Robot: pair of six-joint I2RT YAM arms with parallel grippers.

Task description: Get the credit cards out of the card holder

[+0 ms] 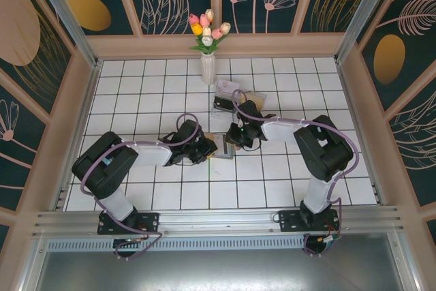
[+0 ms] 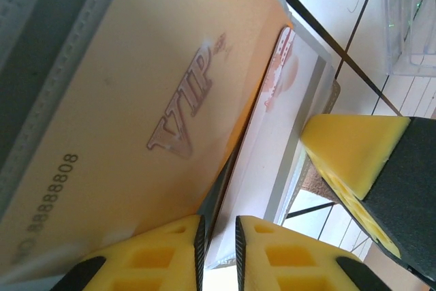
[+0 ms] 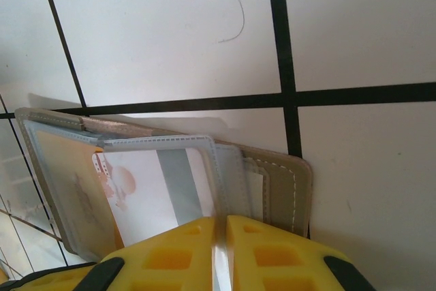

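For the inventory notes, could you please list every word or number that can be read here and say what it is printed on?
"VIP": on the tan card.
"88888808": along the same card; the mark before it is too blurred to read.
The white card bears a reddish picture, nothing readable.

The white-tiled table [image 1: 136, 86] (dark grout lines, a raised rim all round) carries four things. A white vase [image 1: 208, 67] of tulips [image 1: 208, 28] stands upright at 12 o'clock, near the far edge. The card holder [image 1: 223, 146] is open between the two grippers near the middle. Two clear trays sit at 1 o'clock from it, well apart, their contents unclear.
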